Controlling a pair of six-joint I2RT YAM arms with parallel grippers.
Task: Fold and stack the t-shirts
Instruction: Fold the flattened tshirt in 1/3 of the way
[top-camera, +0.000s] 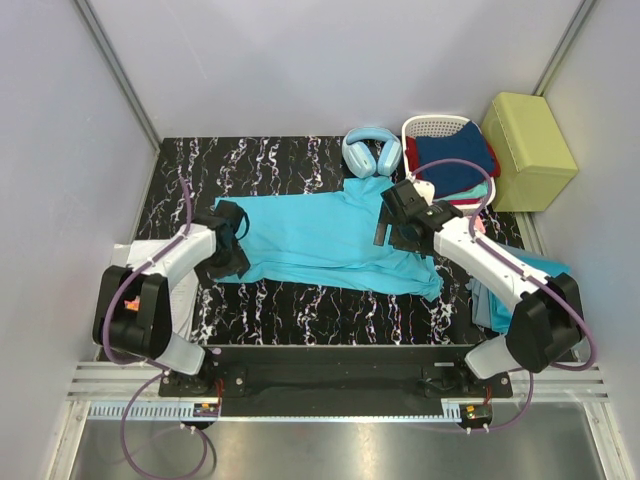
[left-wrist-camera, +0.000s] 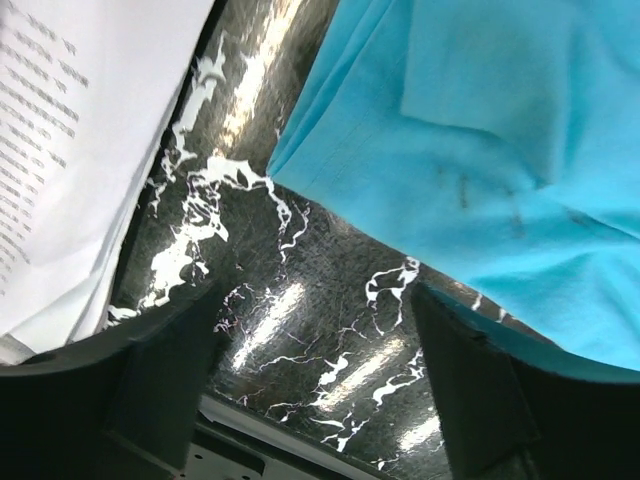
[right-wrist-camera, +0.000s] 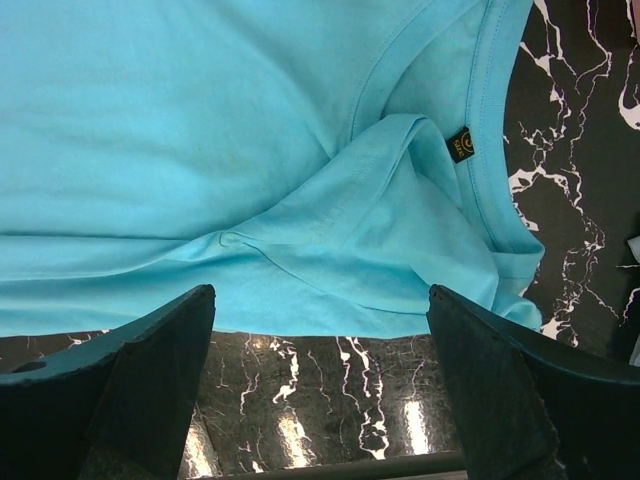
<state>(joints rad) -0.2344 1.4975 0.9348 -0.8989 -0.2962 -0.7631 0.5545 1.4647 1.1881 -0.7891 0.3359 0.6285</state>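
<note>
Now the left end effector (left-wrist-camera: 315, 385) hovers with its dark fingers spread wide and nothing between them, above the black, white-veined marble tabletop (left-wrist-camera: 300, 330). It is just off a hemmed corner of the plain turquoise-blue short-sleeved t-shirt (top-camera: 320, 235). The right end effector (right-wrist-camera: 320, 390) is also wide open and empty, poised over the shirt's collar end, where a small black label (right-wrist-camera: 459, 145) shows inside the neckline. The shirt lies spread across the middle of the tabletop between both arms, with pale blue headphones (top-camera: 371, 152), a white basket (top-camera: 435, 122) of folded clothes and a yellow-green box (top-camera: 528, 150) beyond it.
</note>
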